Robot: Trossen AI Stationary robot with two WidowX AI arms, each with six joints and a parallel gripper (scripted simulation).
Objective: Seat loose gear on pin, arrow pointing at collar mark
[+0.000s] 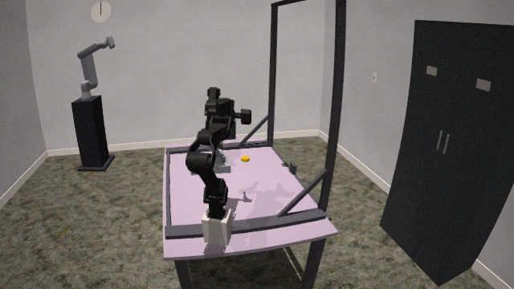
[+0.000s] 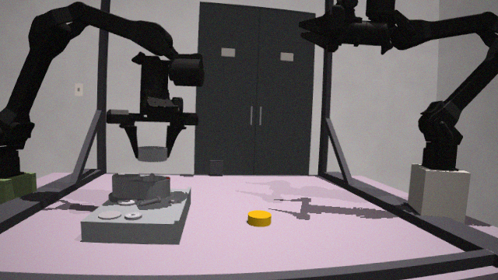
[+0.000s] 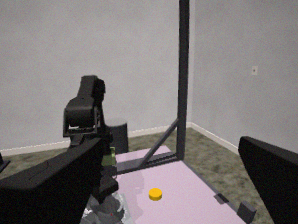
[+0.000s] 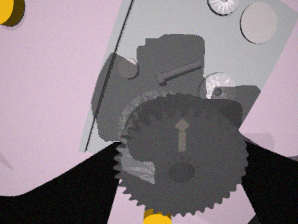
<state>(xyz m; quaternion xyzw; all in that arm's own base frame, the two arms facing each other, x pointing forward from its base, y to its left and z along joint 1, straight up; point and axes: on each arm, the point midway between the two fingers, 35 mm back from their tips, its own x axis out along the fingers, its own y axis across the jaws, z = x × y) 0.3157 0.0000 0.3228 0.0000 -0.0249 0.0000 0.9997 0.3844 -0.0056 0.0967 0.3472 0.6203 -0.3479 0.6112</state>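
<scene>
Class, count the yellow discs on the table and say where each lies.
2: a yellow disc lies on each of two sides of the grey block; others may be hidden.

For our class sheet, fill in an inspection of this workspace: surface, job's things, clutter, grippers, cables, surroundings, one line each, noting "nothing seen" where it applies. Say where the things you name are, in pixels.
Surface: pink table top (image 1: 189, 193) (image 2: 218, 249) inside a dark frame; shadows lie across it.
Job's things: toothed gear (image 2: 152, 153) (image 4: 210, 155) with painted arrow, raised above the collar (image 2: 141, 187) on the grey base plate (image 2: 130, 232); red mark on the collar's rim; pin not made out.
Clutter: yellow discs (image 1: 245, 159) (image 2: 259, 218) (image 3: 155, 194) beside the base plate.
Grippers: right (image 2: 152, 152) shut on the gear; left (image 2: 303, 30) open, away from the plate.
Cables: nothing seen.
Surroundings: dark cabinet (image 1: 454, 132) (image 2: 229, 97), grey walls, mottled floor.
</scene>
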